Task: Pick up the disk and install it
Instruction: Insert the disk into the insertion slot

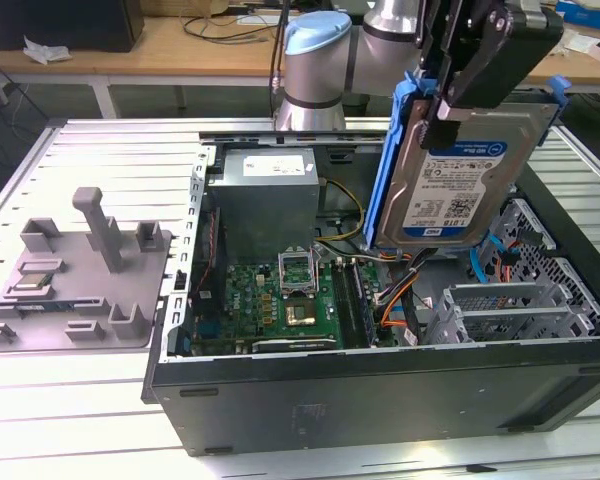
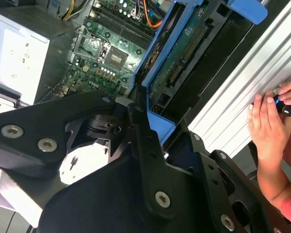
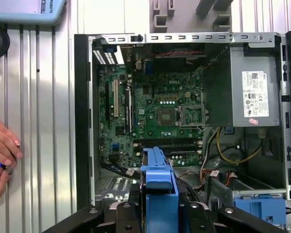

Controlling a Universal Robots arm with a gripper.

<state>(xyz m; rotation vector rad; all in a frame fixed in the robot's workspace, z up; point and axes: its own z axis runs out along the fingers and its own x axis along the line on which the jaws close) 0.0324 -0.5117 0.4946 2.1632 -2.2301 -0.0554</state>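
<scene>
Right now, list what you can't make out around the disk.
- Exterior view: the disk hides the case interior behind it; the gripper covers the disk's top edge.
- First wrist view: disk edge-on, label unseen.
- Second wrist view: the item in the hand is cut by the frame edge.

Robot's hand (image 2: 157,127) has the disk (image 2: 184,56) clamped by its blue rail, circuit-board side showing. Motherboard (image 2: 109,51) and the silver power supply (image 2: 19,48) sit beyond it. Some person's fingers (image 2: 260,111) are resting on the ribbed table (image 2: 233,92).
</scene>
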